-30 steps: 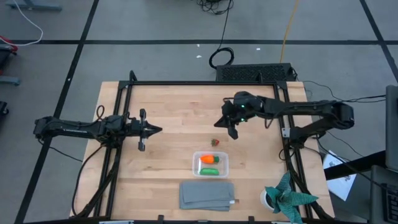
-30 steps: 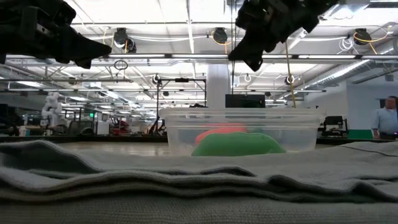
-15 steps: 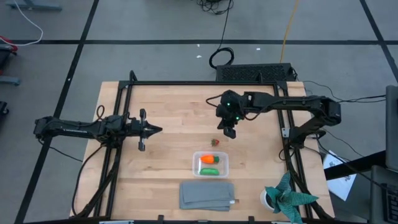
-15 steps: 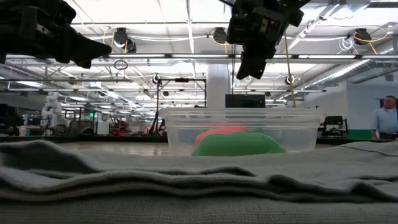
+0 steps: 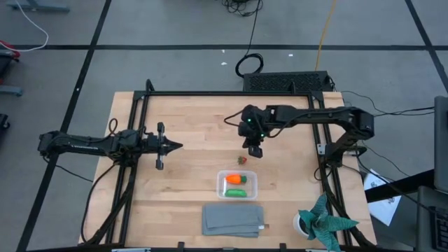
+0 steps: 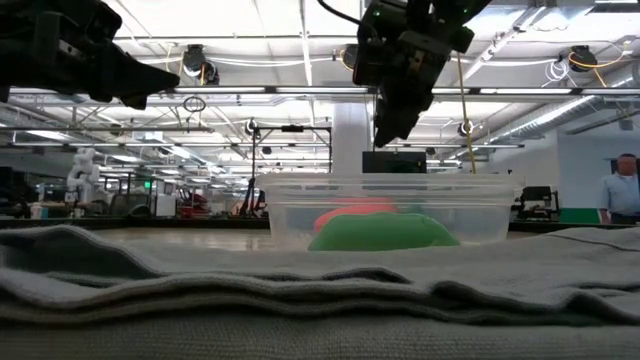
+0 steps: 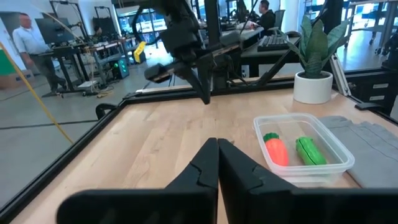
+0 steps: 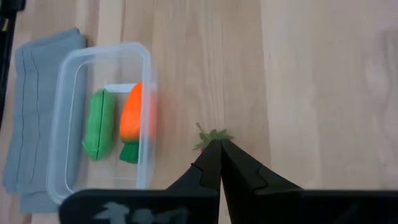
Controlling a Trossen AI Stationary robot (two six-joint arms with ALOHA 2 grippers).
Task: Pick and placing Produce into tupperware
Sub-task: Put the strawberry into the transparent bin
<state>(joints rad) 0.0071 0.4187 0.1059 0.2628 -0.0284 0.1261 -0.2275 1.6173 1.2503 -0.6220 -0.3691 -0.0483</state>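
Observation:
The clear tupperware [image 5: 237, 185] stands near the table's near edge. In it lie the orange carrot [image 5: 234, 179] and the green pod [image 5: 235, 191], also plain in the right wrist view as carrot [image 8: 134, 115] and pod [image 8: 99, 124]. The small reddish piece with a green leafy top [image 5: 243, 159] lies on the wood just beyond the tupperware. My right gripper [image 5: 253, 148] hangs above it, shut and pointing down; its fingers half hide the piece [image 8: 208, 137]. In the low view the right gripper [image 6: 385, 135] is well above the tupperware's rim [image 6: 390, 182]. My left gripper [image 5: 178, 145] waits shut at mid-left.
A folded grey cloth [image 5: 233, 219] lies at the near edge, in front of the tupperware. A white pot with a green plant [image 5: 318, 220] stands at the near right corner. Bare wood stretches between the two arms. People stand in the room beyond [image 6: 625, 190].
My right gripper has come down and tipped from a slant to pointing almost straight down, ending over the small reddish piece. The produce and the tupperware have stayed in place.

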